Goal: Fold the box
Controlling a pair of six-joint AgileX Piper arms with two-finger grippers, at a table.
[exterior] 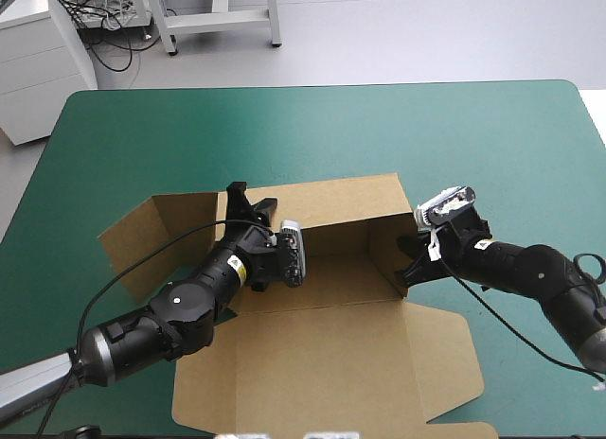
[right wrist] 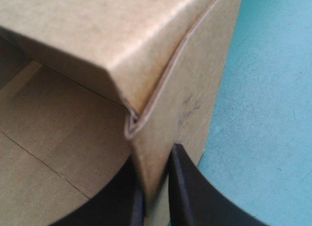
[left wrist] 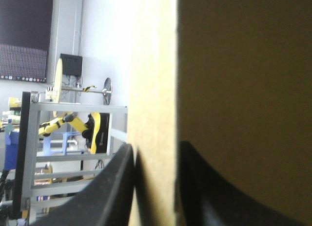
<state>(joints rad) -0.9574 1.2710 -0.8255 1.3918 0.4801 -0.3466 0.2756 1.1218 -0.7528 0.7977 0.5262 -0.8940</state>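
Table (exterior: 312, 127): teal-green; box (exterior: 331, 363) stands mid-table, lid flat.
Left gripper (exterior: 242, 201): raised wall loose between its opening jaws, propped upright.
Right gripper (exterior: 410, 269): jaws clamped across the folded corner, pinning my tuck.

- In the high view, light falls evenly from overhead. The teal-green cover (exterior: 473, 136) is bright without glare, and shadows are soft.
- The box (exterior: 331, 269) is darker inside, below its far and right walls.
- In the left wrist view the bright room backlights the board: one face is washed out pale, the other nearly black. The left gripper (left wrist: 156, 155) is a soft dark silhouette.
- In the right wrist view the wall's outer face is brightly lit and the floor shaded. The board nearest the right gripper (right wrist: 153, 160) is blurred.
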